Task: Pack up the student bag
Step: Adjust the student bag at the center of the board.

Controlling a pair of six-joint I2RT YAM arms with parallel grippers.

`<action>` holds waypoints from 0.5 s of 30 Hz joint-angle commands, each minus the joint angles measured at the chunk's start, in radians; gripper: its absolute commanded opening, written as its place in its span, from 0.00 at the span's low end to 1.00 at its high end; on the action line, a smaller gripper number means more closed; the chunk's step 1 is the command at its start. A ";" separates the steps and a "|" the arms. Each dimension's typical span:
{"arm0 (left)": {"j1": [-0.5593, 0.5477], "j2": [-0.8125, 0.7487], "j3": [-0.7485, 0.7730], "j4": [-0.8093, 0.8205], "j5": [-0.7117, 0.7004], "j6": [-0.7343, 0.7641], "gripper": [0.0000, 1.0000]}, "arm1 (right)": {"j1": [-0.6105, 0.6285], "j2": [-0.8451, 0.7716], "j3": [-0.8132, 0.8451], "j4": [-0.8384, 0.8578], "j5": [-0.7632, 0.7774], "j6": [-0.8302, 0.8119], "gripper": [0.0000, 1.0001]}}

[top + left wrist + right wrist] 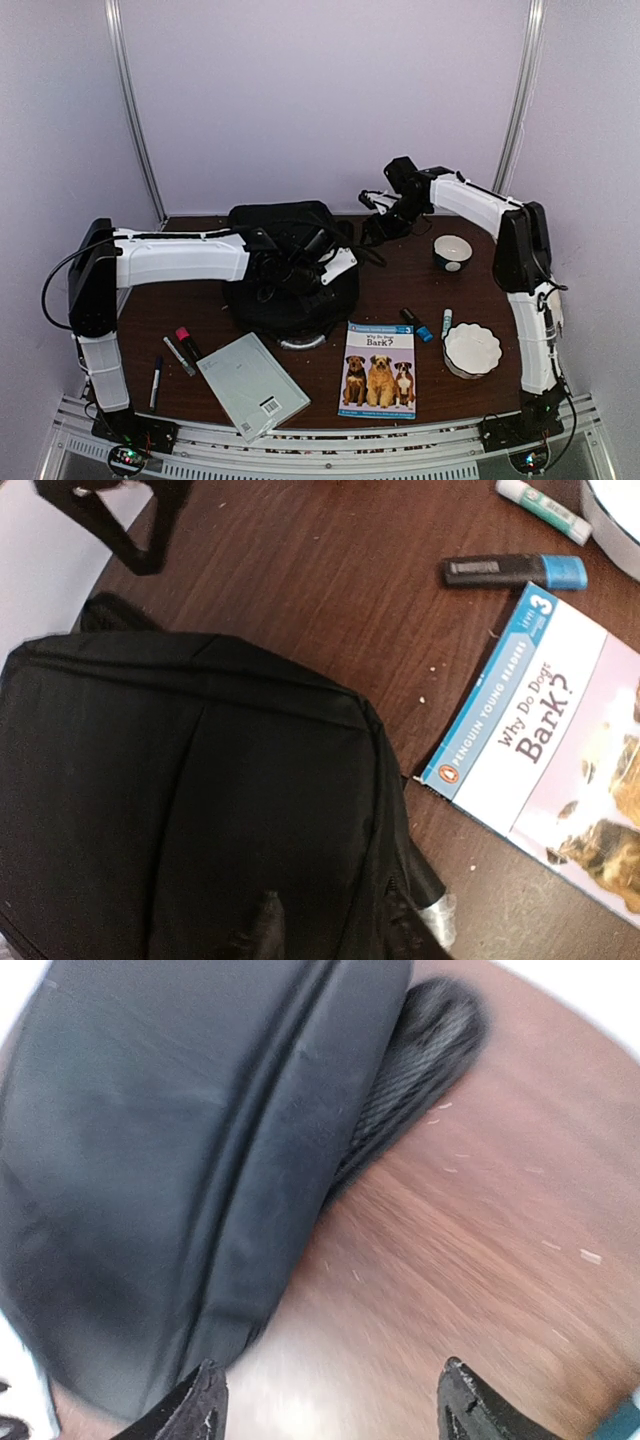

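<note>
The student bag (290, 285) is a large black backpack lying flat at the table's middle, its grey-silver handle (300, 342) toward the near edge. My left gripper (300, 262) hovers over the bag's top. In the left wrist view its dark fingertips (262, 930) stand apart on the bag's black fabric (180, 780), near the zipper edge and the silver handle (440, 912). My right gripper (376, 226) is open and empty at the bag's far right corner. In the right wrist view it (332, 1405) is low over bare wood beside the bag's edge (180, 1160).
A dog book (380, 368) (545, 750) and a grey notebook (252, 385) lie in front. A blue highlighter (417, 325) (515, 570), a white stick (446, 322), a white bowl (471, 349) and a dark bowl (452, 252) are at right. Markers (187, 342) lie at left.
</note>
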 commanded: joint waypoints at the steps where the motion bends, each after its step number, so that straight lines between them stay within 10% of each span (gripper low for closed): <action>1: -0.004 -0.080 -0.016 0.061 0.036 -0.031 0.45 | -0.046 -0.269 -0.116 0.003 0.071 -0.059 0.72; 8: 0.006 -0.184 -0.028 0.069 -0.017 -0.023 0.53 | -0.117 -0.553 -0.382 -0.002 0.151 -0.116 0.73; 15: 0.082 -0.236 -0.082 0.178 0.120 -0.135 0.84 | -0.200 -0.788 -0.649 -0.014 0.266 -0.187 0.73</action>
